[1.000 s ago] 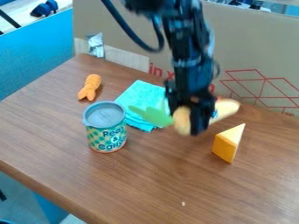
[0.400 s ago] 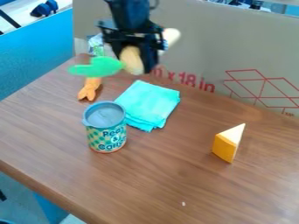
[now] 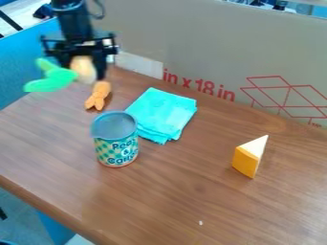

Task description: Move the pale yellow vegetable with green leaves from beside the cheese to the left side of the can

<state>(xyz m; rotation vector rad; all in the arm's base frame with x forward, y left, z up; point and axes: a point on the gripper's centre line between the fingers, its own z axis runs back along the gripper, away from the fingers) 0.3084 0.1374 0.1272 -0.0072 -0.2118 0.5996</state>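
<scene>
Gripper (image 3: 83, 68) holding a leafy toy (image 3: 53, 81)
Jaws closed around its pale part, above the bench (image 3: 172, 201) near the orange toy (image 3: 98, 96)

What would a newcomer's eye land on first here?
Probably the bright green leaves of the tan toy vegetable held up by the black gripper, upper left. Next come the turquoise cloth near the middle, with a patterned can at its front left, and the yellow wedge on the right.

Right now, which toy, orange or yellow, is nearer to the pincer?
The orange toy, close below the pincer in view; the yellow wedge is beyond the cloth.
</scene>
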